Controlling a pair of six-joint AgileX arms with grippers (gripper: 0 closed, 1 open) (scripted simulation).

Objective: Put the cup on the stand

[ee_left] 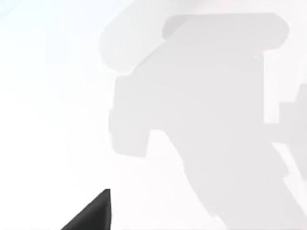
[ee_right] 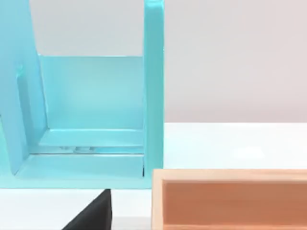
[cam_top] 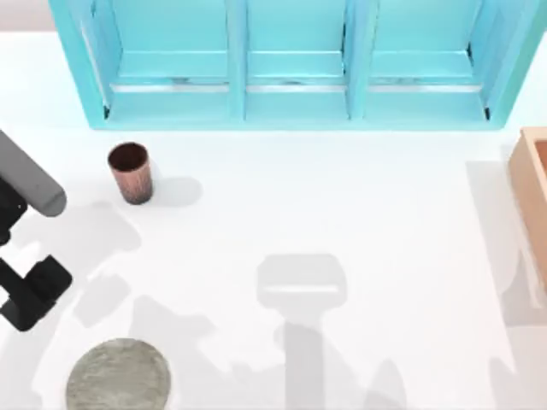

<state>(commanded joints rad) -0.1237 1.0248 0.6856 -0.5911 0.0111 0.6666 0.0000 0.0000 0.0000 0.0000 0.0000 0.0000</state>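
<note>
Task not yet begun: the cup stands upright on the table near the blue shelf, well apart from the stand, the left hand between them, grip state indiscernible.

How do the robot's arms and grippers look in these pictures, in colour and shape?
The left arm at the top view's left edge has a smooth grey rounded link and black angular blocks below it. Each wrist view shows one dark, pointed fingertip. No cables or markings are visible.
</note>
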